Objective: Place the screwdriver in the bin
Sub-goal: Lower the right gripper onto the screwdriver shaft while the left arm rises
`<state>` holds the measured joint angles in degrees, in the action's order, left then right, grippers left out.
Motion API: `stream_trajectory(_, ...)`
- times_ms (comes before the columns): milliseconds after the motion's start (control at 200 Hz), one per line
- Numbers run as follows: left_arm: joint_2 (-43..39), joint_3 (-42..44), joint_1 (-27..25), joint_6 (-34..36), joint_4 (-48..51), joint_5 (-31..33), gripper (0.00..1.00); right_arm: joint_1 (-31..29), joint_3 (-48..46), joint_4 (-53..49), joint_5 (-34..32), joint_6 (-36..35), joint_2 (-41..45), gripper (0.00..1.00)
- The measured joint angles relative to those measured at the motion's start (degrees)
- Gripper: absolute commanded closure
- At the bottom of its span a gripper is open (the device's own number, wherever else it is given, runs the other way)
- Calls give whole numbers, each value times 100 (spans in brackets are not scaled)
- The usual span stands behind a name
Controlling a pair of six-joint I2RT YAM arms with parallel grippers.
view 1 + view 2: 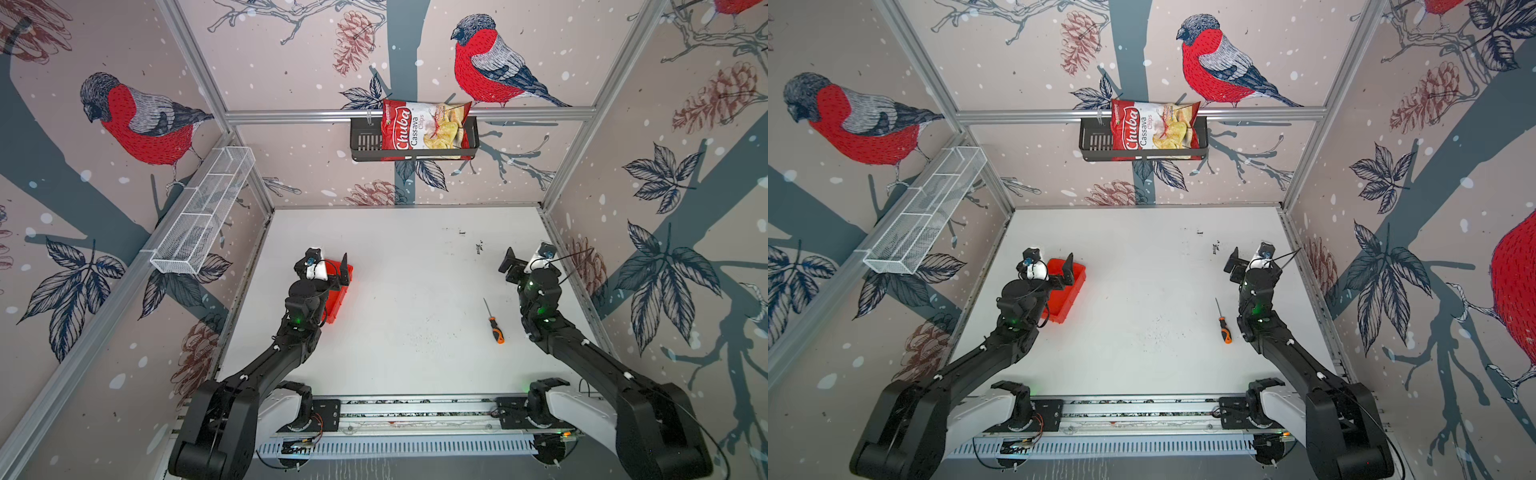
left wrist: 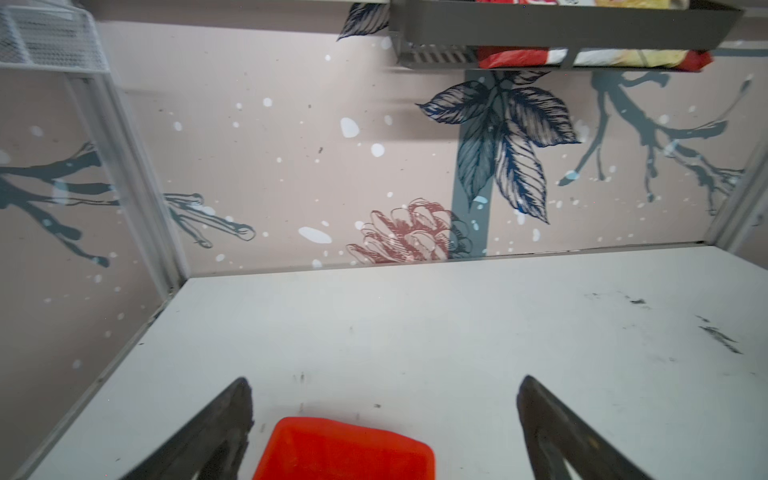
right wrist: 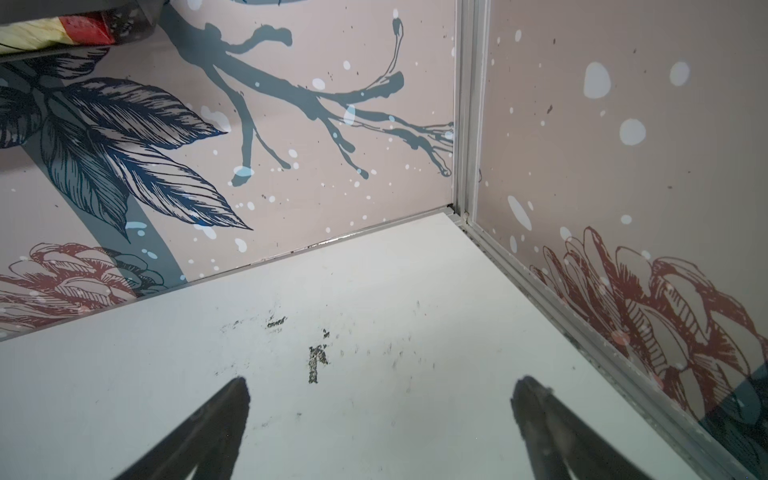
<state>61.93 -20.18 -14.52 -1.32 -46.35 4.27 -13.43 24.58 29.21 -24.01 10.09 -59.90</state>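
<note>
Nearest the camera head, a silver rail (image 1: pixel 415 409) with a slotted white cable duct runs across the front edge of the bench (image 1: pixel 407 270), and both black arms rise from it. The bench top is plain white and matte, scuffed with fine dark specks in its middle and a few black smudges (image 3: pixel 316 361) toward the far right.

The screwdriver (image 1: pixel 494 322) lies flat on the right half of the bench in both top views, orange-and-black handle toward the front, thin shaft pointing away; it lies just beside the right arm but touches nothing. Beyond it the right claw (image 1: pixel 519 259) hangs above bare bench, jaws spread wide and holding nothing; its wrist view shows both fingers (image 3: pixel 224 419) far apart over the white surface.

On the left half, the bin (image 1: pixel 1073 282) sits well apart from the screwdriver, partly covered by the left arm. The left claw (image 1: pixel 328 270) hangs over it, jaws likewise wide apart and empty; the left wrist view shows the bin's red rim (image 2: pixel 345 428) between the fingers.

Farther back, walls papered with bullfinches, pine cones and leaves close the bench on three sides, framed in aluminium. A white wire-mesh shelf (image 1: pixel 203 212) hangs on the left wall. A black basket (image 1: pixel 361 141) on the back rail holds a bag of cassava chips (image 1: pixel 424 129).
</note>
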Motion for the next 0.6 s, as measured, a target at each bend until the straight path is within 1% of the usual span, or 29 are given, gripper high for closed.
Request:
stream_trajectory(180, 20, -459, -824, 70, 595, -564, 2, -302, 531, -1580, 63, 466, 173, 0)
stream_trajectory(325, 160, -737, -1624, 490, 1082, -1095, 2, -647, 649, -2468, 203, 975, 162, 0)
stream_trajectory(445, 387, -938, -2271, 929, 1471, -1550, 2, -905, 688, -3071, 306, 1357, -7, 0)
stream_trajectory(520, 507, -962, -2514, 1115, 1659, -1812, 2, -1012, 741, -3377, 393, 1569, -181, 0)
stream_trajectory(600, 581, -887, -2684, 1226, 1716, -2159, 2, -1095, 782, -3696, 634, 1720, -444, 1)
